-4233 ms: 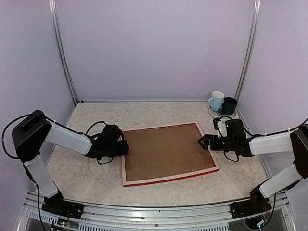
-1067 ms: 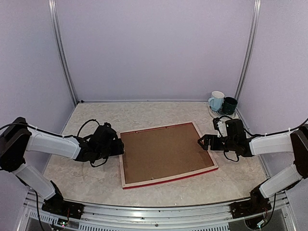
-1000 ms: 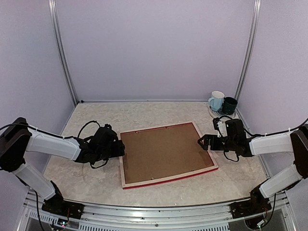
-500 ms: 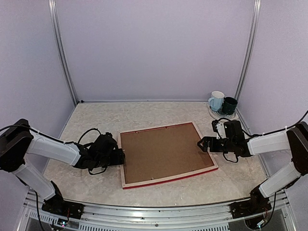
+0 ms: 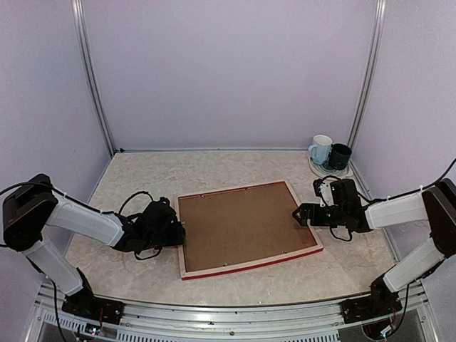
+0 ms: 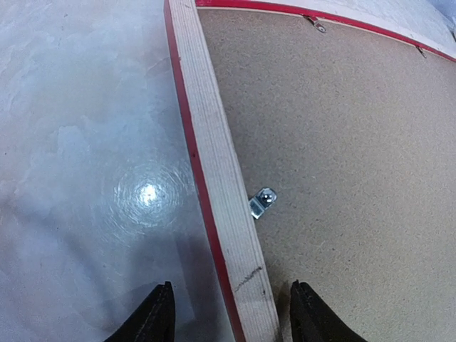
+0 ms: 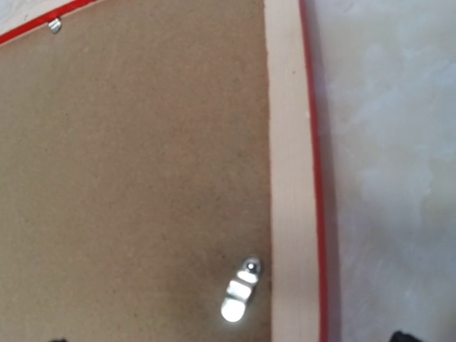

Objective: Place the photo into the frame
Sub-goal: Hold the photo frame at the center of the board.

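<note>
The frame (image 5: 249, 261) lies face down mid-table, pale wood rails up, red edge showing, with the brown backing board (image 5: 242, 224) set in it. The photo is hidden. My left gripper (image 5: 180, 234) is low at the frame's left rail (image 6: 214, 164). It is open, one finger (image 6: 158, 317) over the table and the other over the board, neither touching the rail. My right gripper (image 5: 300, 214) is open wide at the right rail (image 7: 288, 142), its fingertips just showing at the bottom corners of the right wrist view.
Small metal turn clips (image 6: 261, 203) (image 7: 241, 288) sit on the backing board beside each rail. A pale blue mug (image 5: 320, 149) and a dark green mug (image 5: 340, 155) stand at the back right corner. Walls close off the table on three sides.
The left gripper slid nearer along the frame's left rail, and its jaws have narrowed. The right gripper stayed at the right rail. The frame lies slightly further left than several seconds ago.
</note>
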Robot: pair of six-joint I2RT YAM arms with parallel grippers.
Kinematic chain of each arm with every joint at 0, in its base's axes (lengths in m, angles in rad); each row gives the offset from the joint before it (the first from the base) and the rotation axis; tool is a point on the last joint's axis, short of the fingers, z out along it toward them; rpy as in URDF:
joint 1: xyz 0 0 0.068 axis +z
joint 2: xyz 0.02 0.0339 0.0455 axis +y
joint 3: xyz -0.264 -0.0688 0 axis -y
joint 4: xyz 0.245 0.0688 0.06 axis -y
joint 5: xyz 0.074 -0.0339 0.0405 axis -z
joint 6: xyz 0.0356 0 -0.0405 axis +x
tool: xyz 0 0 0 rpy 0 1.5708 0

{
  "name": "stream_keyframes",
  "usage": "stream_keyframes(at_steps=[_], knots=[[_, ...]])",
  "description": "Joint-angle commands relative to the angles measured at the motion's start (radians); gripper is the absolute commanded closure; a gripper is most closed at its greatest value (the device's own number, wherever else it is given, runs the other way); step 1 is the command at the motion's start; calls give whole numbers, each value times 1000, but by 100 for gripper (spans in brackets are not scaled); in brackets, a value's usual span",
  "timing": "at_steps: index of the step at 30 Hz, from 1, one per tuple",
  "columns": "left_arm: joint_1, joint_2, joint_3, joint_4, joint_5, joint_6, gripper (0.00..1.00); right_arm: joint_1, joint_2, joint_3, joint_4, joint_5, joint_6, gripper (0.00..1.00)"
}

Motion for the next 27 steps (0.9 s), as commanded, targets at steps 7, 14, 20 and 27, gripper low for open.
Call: stream_keyframes(at_steps=[7,14,20,27], knots=[[-14,48,12,-14,35,10,56,-4,13,25,-13,21,-13,2],[-11,53,19,-26,12,20,61,6,18,34,-26,45,-21,7],[16,50,10,-26,-1,44,62,20,28,45,-40,65,-30,12],[45,46,-1,-10,2,91,62,39,50,60,-50,86,-35,21]])
